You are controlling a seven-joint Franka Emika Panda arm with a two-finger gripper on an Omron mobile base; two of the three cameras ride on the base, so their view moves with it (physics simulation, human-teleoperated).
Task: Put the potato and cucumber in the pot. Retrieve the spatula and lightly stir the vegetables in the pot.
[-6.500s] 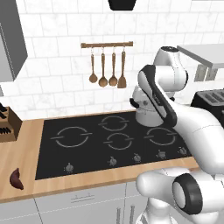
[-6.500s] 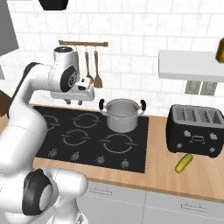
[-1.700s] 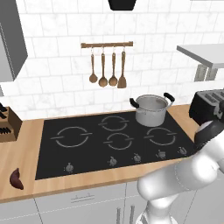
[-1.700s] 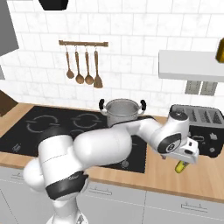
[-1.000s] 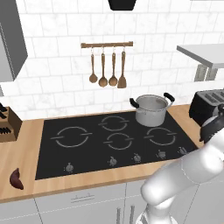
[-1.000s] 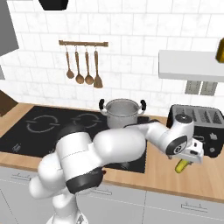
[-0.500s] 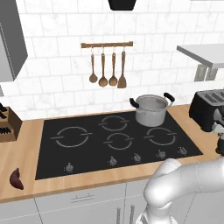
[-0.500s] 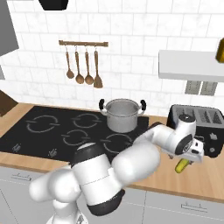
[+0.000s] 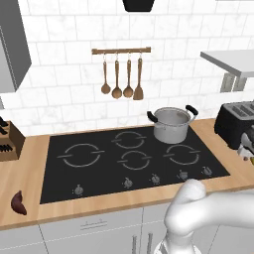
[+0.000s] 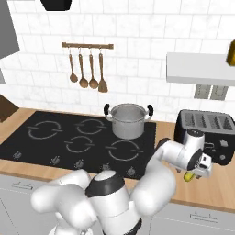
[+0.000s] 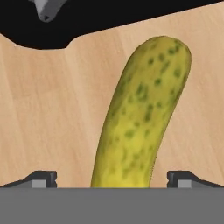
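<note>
Gripper (image 11: 112,177) spread wide astride the cucumber (image 11: 142,113), nothing held (near the counter's (image 11: 52,109) right front edge). Advisable: descend squarely, close across its middle.

A black hob (image 9: 129,158) is set into the wooden bench (image 9: 30,173). Three round-bowled spoons (image 9: 116,79) hang from a rail (image 9: 121,50) at 12 o'clock above it. A black toaster (image 10: 206,133) stands at 3 o'clock, a knife block (image 9: 7,144) at 9 o'clock, and a reddish-brown root (image 9: 19,203) at 8 o'clock.
</note>
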